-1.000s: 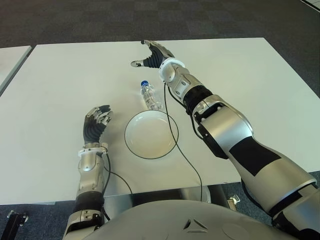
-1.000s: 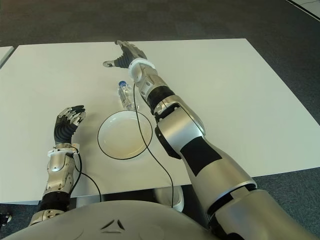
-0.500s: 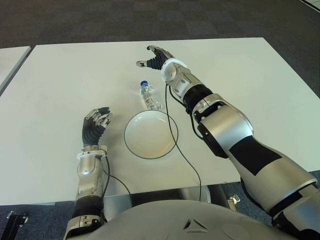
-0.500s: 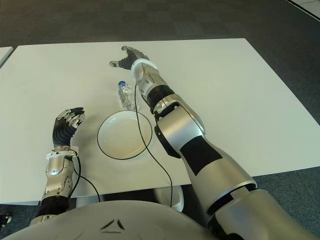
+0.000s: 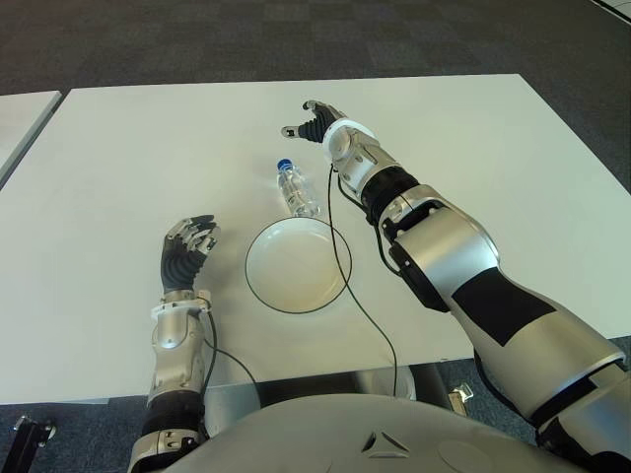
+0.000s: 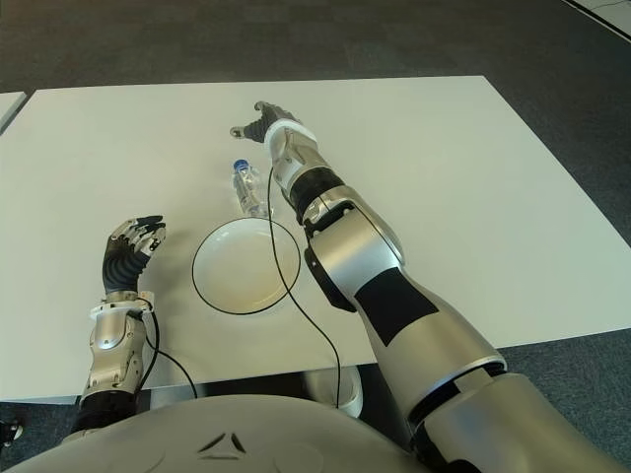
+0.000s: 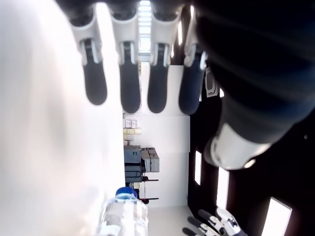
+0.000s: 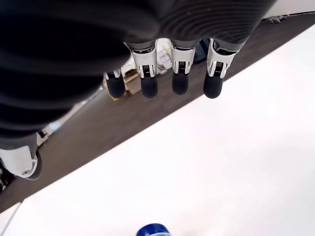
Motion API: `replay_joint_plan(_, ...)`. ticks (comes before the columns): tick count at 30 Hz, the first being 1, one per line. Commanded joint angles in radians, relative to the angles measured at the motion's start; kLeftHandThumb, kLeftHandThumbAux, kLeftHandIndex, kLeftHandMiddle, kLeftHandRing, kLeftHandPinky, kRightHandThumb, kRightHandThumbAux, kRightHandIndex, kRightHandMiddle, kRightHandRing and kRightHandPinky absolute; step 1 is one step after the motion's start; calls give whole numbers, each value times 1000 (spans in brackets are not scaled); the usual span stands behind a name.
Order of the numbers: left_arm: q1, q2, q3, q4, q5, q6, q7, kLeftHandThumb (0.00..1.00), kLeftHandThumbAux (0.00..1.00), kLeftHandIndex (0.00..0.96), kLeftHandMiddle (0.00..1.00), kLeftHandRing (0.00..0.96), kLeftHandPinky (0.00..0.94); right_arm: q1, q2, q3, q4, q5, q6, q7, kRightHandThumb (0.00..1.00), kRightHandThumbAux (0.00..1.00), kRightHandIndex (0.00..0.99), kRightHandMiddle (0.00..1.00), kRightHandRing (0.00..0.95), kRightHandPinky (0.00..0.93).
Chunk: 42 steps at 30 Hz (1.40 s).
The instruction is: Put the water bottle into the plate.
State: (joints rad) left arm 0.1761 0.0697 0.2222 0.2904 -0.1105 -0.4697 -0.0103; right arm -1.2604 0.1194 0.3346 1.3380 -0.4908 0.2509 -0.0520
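Note:
A clear water bottle with a blue cap lies on its side on the white table, just beyond the rim of a white plate with a dark edge. My right hand hovers past the bottle's cap end, fingers spread and holding nothing; its wrist view shows the fingers over the table with the blue cap below. My left hand shows to the left of the plate, fingers relaxed and empty. The bottle also appears in the left wrist view.
A black cable hangs from my right forearm across the plate's right rim. Dark carpet lies beyond the table's far edge. A second white table corner shows at far left.
My right hand has drawn back toward me and to the right, coming closer to the bottle. The left hand has shifted slightly toward me. Bottle and plate have not moved.

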Motion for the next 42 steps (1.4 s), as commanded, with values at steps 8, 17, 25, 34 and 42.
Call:
replay_joint_plan(8, 25, -10, 5, -58, -18, 46, 5, 700, 725, 411, 331, 335, 364, 120, 180, -13, 46, 25, 109, -50, 238, 427, 0, 0, 0, 0)
replay_joint_plan(17, 26, -8, 8, -68, -20, 48, 3, 701, 725, 411, 333, 343, 369, 146, 196, 69, 57, -40, 173, 4, 189, 465, 0, 0, 0, 1)
replay_joint_plan(25, 39, -4, 7, -69, -18, 29, -7, 699, 725, 411, 335, 346, 371, 201, 239, 116, 60, -49, 235, 15, 193, 468, 0, 0, 0, 16)
replay_joint_plan(34, 63, -8, 11, -92, -39, 39, -10, 699, 725, 411, 338, 347, 363, 262, 288, 305, 74, -178, 233, 144, 151, 487, 0, 0, 0, 12)
replay_joint_plan(42, 79, -17, 13, -112, -51, 42, -1, 700, 725, 412, 346, 344, 357, 330, 320, 432, 73, -265, 209, 148, 146, 477, 0, 0, 0, 5)
